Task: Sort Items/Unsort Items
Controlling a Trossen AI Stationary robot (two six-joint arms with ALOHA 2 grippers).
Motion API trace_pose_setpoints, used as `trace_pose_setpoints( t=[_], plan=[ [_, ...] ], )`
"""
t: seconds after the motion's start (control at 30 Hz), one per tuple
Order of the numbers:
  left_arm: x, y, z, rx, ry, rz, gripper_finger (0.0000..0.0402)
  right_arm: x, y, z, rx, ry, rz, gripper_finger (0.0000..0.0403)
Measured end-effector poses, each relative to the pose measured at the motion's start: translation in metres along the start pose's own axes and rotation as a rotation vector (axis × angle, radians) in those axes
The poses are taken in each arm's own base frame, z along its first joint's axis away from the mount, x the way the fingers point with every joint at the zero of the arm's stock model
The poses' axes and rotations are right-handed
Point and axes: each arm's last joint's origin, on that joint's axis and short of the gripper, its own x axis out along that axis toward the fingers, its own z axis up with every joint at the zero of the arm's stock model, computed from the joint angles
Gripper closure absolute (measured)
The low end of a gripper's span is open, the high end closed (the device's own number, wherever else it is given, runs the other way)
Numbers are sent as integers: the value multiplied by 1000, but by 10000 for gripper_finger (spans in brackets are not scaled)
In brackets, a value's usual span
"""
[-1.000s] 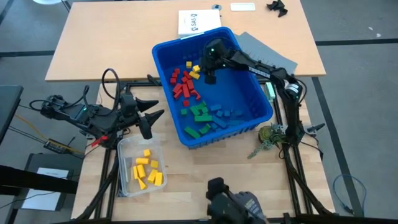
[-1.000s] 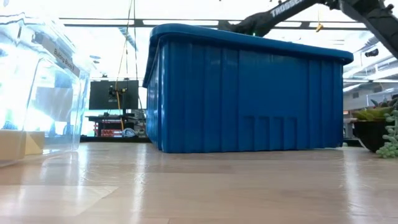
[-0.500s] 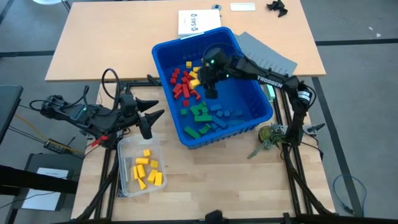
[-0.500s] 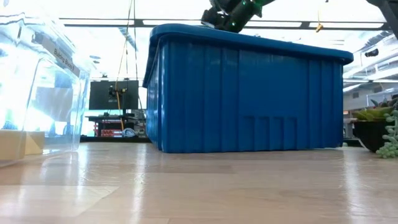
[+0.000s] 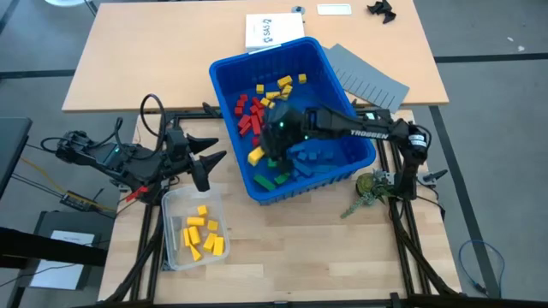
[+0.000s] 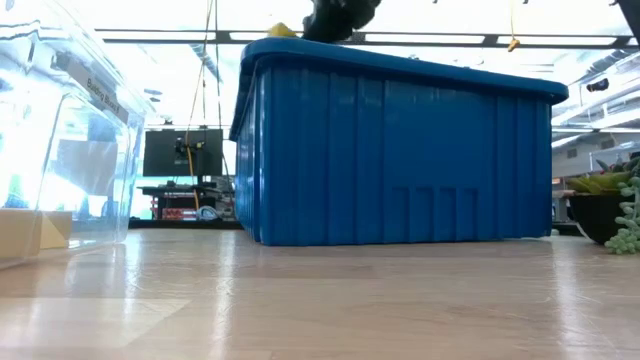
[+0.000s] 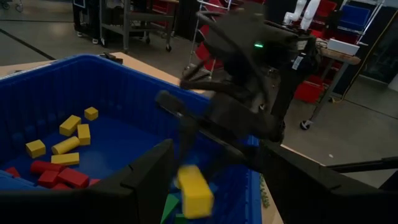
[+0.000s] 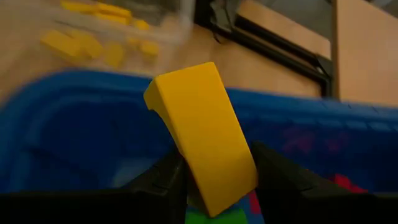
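From my end, the right gripper was clamped on a yellow block, an arch, and hanging over the near-left part of the blue bin, just inside its left wall. In the low view you could just spot the yellow poking up above the bin's rim. The left wrist view caught the same block pinched between the right arm's fingers, up above the bin.

The rest of the blocks were in the bin in loose clumps: reds along the left side, yellows toward the far end, greens and blues at the near end.

The left gripper was parked off to the left of the bin, jaws apart, holding nothing, pointed toward the bin. Just in front of it sat the clear tub, with a bunch of yellow blocks in it.

Grey dividers lay on the table beside the bin's far right corner.
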Motion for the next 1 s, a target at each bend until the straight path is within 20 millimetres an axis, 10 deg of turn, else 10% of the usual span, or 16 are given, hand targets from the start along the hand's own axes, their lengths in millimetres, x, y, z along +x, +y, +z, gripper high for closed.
trace_pose_setpoints(
  t=[1.0],
  plan=[
    [0,0,0,0,0,0,153,-3,104,77,-55,-336,101,262]
  ],
)
